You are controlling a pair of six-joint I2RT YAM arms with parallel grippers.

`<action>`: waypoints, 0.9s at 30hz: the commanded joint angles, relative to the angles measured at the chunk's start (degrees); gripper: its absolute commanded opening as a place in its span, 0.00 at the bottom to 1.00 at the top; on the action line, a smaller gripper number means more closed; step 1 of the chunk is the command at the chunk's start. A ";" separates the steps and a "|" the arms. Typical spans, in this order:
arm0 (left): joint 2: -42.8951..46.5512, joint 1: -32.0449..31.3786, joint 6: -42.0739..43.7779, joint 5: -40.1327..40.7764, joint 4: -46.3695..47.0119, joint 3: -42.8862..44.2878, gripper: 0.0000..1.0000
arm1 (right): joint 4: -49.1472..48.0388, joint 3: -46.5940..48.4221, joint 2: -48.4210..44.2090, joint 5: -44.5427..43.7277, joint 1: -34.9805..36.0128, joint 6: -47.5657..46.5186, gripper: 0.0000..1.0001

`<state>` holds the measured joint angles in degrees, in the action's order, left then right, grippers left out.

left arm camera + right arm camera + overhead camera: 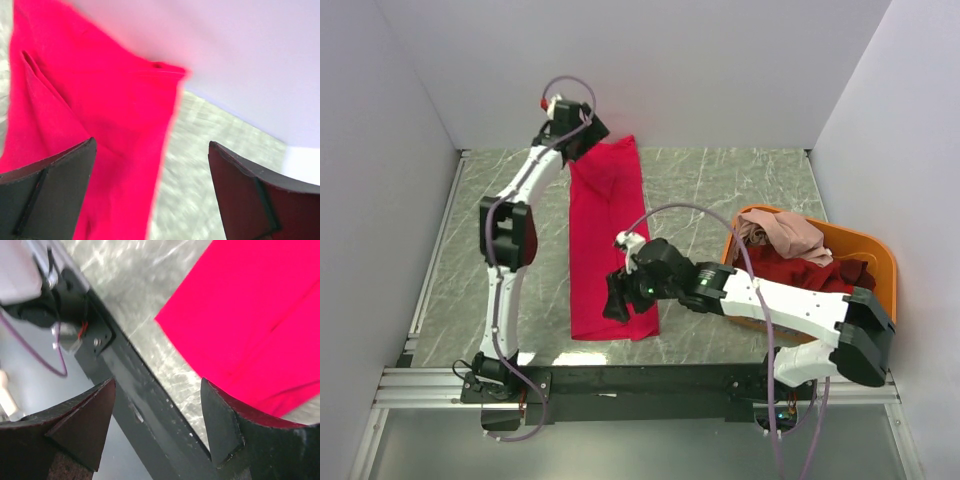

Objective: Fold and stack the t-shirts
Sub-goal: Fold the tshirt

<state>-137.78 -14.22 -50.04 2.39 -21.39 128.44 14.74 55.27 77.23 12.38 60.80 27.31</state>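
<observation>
Your left gripper (583,130) and right gripper (618,298) gaped wide at opposite ends of the crimson-pink t-shirt (605,235) (nothing held), so uneven pinches risked skewing it.

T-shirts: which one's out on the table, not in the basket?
The bright crimson-pink t-shirt, lying as a long strip on the table between the arms. The dark red t-shirt and pale pink t-shirt sit bunched in the orange basket.

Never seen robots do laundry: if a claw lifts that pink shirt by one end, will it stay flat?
Probably not: the pink shirt lies in soft creased folds, so it should droop limply, and bunch if pushed. It looks thin, so likely light.
</observation>
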 commanded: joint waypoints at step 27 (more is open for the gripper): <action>86.01 -32.36 -32.12 7.00 -5.86 -107.25 0.90 | -1.20 -18.44 -1.21 -1.84 -9.82 8.64 0.69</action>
<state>-51.44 -45.91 -75.88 8.86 -29.32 23.79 17.32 37.54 74.74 9.76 51.09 34.63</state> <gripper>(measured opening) 0.909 0.696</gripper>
